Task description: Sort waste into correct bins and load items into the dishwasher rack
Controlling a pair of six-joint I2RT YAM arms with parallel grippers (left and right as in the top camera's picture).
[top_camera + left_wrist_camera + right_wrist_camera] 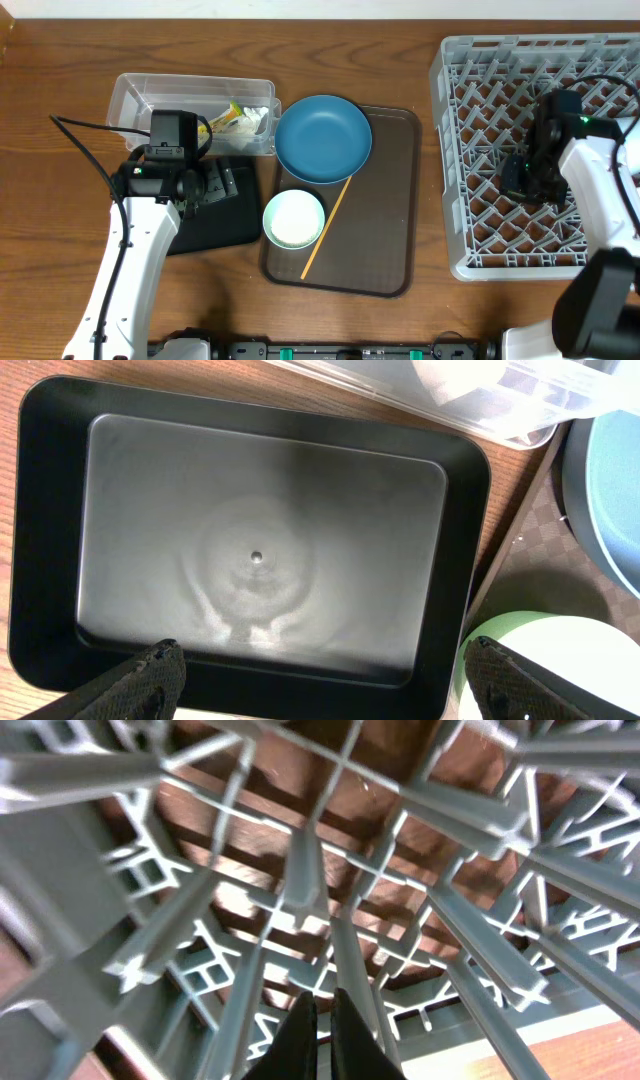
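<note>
The left gripper (218,186) is held above the shallow black rectangular bin (235,222), its jaws spread wide with nothing between them. In the left wrist view its dark fingertips (150,678) are seen at the bottom corners, over the bin's near rim.

Just behind the bin, the clear rectangular plastic tub (195,100) is set on the wooden table (60,60). The orange and yellow-green snack wrapper (232,118) and the crumpled white tissue (258,120) are contained in it.

The dark blue round plate (323,138) is placed over the back left corner of the flat brown tray (385,200), just beside the tub. The pale mint bowl (294,218) is set across the tray's left edge, and the thin wooden stick (327,228) is laid slantwise on the tray beside it.

The right gripper (518,182) is held low inside the large square grey plastic rack (470,120), well apart from the tray. In the right wrist view its fingers (300,1045) are brought almost together above the lattice base, and nothing is seen gripped.
</note>
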